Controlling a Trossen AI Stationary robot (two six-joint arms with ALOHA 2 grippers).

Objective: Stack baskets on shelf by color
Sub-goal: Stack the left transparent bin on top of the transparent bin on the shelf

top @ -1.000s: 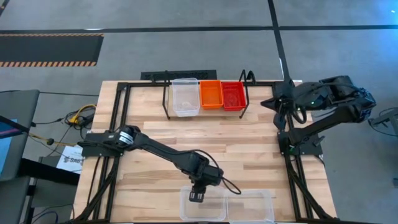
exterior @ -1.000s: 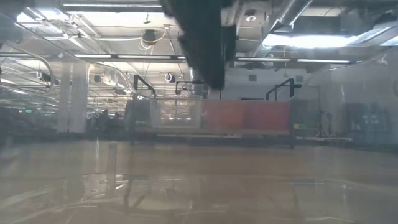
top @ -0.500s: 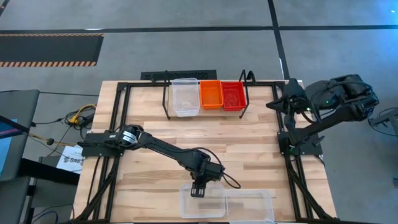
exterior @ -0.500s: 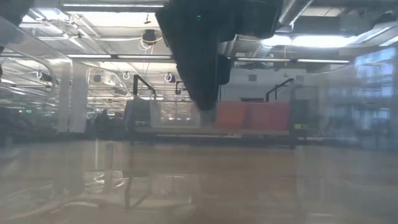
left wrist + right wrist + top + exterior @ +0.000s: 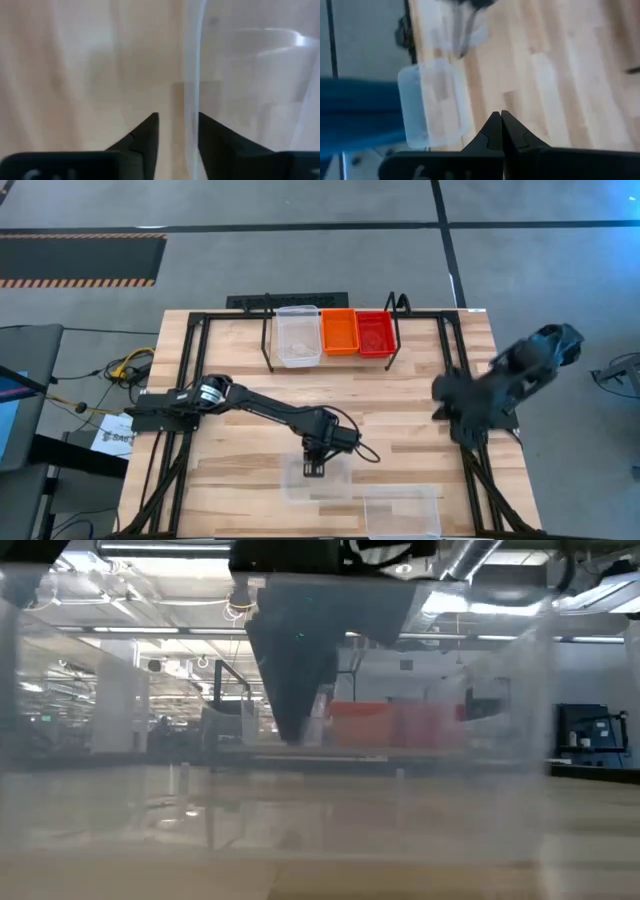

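On the black wire shelf (image 5: pixel 268 345) at the far edge stand a clear basket (image 5: pixel 297 336), an orange basket (image 5: pixel 339 332) and a red basket (image 5: pixel 376 333), side by side. Two more clear baskets are at the near edge. My left gripper (image 5: pixel 313 468) points down onto the left one (image 5: pixel 322 486), which shows blurred. The right one (image 5: pixel 402 510) rests flat on the table. My right gripper (image 5: pixel 442 390), shut and empty, hangs above the table's right side. My left gripper comes from above, pointing down, onto the far wall (image 5: pixel 191 125) of the left clear basket. One finger stands inside the basket and one outside, with the thin wall between them, close beside one finger (image 5: pixel 212 142). Whether the basket's bottom is clear of the table does not show.
A larger black tube frame (image 5: pixel 190 380) runs along the table's left, far and right sides. The wood between the shelf and the near baskets is bare. Cables and a paper lie off the table's left edge (image 5: pixel 118 370).
My left gripper has gone toward the table's far edge and a little down, and the left clear basket has shifted that way with it. My right arm has swung from the far right corner toward the near edge, tipping its shut gripper further down.
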